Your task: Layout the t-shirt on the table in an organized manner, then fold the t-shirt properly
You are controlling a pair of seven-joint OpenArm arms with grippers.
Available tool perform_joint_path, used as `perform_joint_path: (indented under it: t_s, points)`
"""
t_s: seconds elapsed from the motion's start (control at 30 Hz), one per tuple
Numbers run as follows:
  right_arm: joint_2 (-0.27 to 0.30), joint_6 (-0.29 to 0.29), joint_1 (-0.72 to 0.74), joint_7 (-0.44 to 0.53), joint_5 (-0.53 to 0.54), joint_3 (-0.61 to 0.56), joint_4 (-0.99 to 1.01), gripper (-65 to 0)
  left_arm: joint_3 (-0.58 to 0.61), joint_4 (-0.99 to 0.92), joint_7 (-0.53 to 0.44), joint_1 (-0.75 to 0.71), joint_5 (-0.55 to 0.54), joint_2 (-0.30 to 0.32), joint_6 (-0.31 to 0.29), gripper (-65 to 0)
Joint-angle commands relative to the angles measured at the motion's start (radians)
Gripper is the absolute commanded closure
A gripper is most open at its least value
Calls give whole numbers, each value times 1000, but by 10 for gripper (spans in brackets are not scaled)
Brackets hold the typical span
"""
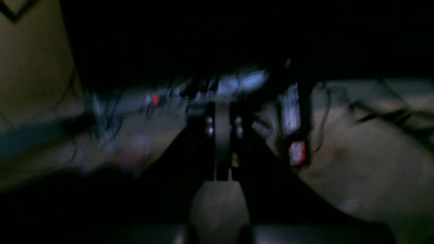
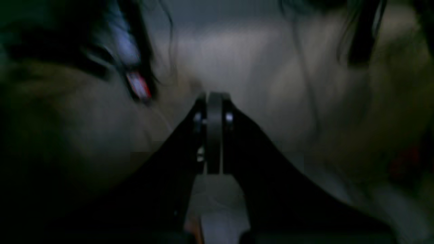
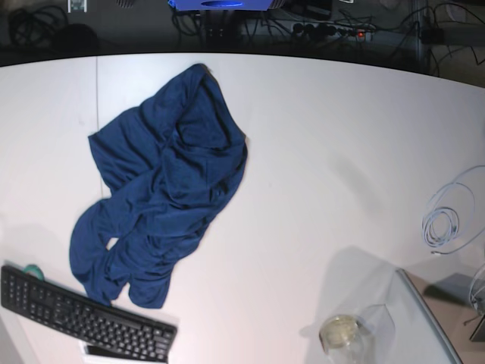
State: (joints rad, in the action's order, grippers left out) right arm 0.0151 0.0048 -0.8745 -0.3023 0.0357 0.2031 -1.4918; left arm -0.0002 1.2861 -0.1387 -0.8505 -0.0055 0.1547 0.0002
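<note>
The navy-blue t-shirt [image 3: 159, 189] lies crumpled in a loose heap on the left half of the white table [image 3: 333, 152], stretching from near the far edge down towards the keyboard. Neither arm shows in the base view. The left wrist view is dark and blurred; in it my left gripper [image 1: 222, 108] has its jaws pressed together with nothing between them, over a dim floor with cables. My right gripper [image 2: 214, 98] is likewise shut and empty in the blurred right wrist view. No cloth appears in either wrist view.
A black keyboard [image 3: 83, 315] lies at the front left, just below the shirt's lower end. A glass jar [image 3: 341, 334] and a clear panel [image 3: 424, 318] stand at the front right. A coiled white cable [image 3: 447, 216] rests near the right edge. Cables and a power strip [image 3: 333, 30] run behind the table.
</note>
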Motion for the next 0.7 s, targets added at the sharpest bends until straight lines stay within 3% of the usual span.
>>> perform_joint_path:
  t_s: [0.0,0.23,0.3,0.37,0.43,0.5,0.57,0.67]
  points:
    - [9,-1,-25,-7,-1,11,-53,-5,-2,63,-22,-19,-3,4,5,0]
    - [10,2,50,-8,-3,5,-327,-15,-4,307,-12,12,-3,3,5,0]
    - [9,4,91,-10,-3,-9,-376,-17,1,356,66,55,-3,0,5,0]
    - [13,4,133,-25,-3,-50,-389,-17,7,409,204,119,-3,0,5,0]
    - [15,4,191,-104,-4,-83,-390,-27,9,447,340,188,-3,-5,5,0]
    - [15,4,254,-231,-4,-127,-386,-77,6,462,456,262,-3,-24,5,0]
    - [15,4,300,-317,-4,-184,-387,-132,-2,462,520,314,-3,-33,5,0]
    - [30,4,340,-352,-4,-279,-390,-189,-4,459,543,348,-3,-33,5,0]
